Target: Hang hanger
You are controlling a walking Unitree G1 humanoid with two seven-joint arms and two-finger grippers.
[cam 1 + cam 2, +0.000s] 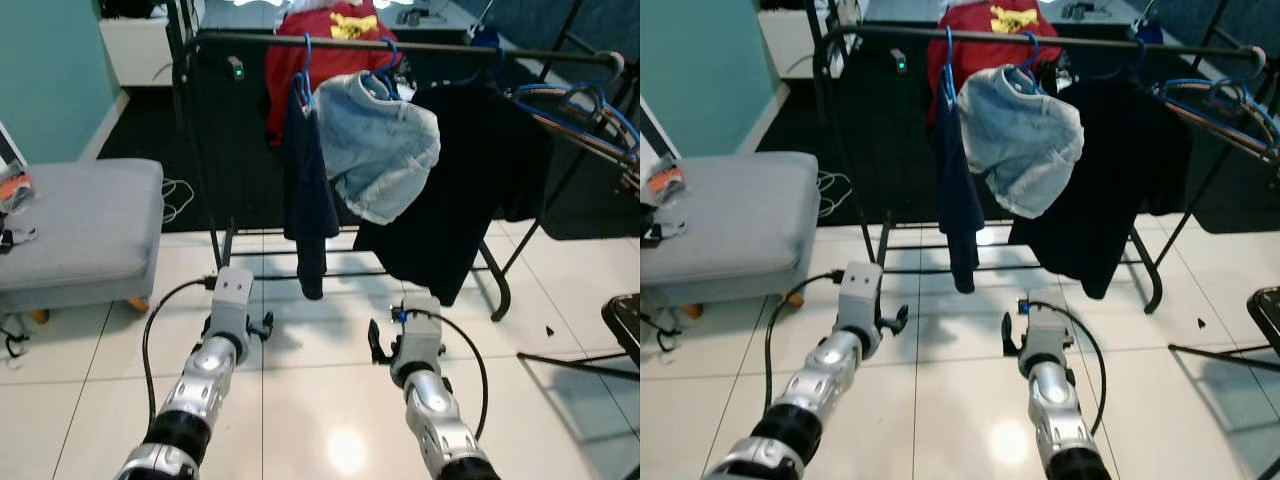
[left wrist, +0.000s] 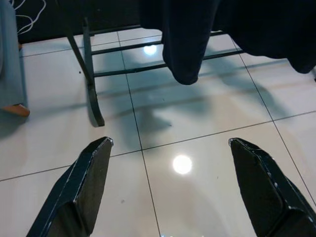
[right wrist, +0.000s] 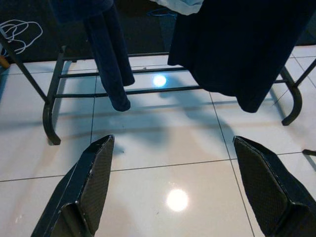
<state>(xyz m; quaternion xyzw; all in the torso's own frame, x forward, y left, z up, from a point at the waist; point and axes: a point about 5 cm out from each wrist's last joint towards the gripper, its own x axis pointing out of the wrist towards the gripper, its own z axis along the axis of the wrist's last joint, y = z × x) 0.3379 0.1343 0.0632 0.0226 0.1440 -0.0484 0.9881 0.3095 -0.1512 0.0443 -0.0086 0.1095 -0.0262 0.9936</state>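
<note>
- Left gripper (image 2: 168, 187) and right gripper (image 3: 173, 190) held low over white tiles, fingers spread wide, nothing between them.
- Beyond, black clothes rack (image 1: 400, 46) carrying three garments: navy, pale denim, black.
- Empty blue hangers (image 1: 575, 105) bunched at rack's right end.
- Grey ottoman (image 1: 75, 225) at left.

Two shiny silver arms with black bands, boxy grey wrists, a looping black cable on each (small blue bit on the right), long flat black fingers (image 2: 84, 187)
</note>
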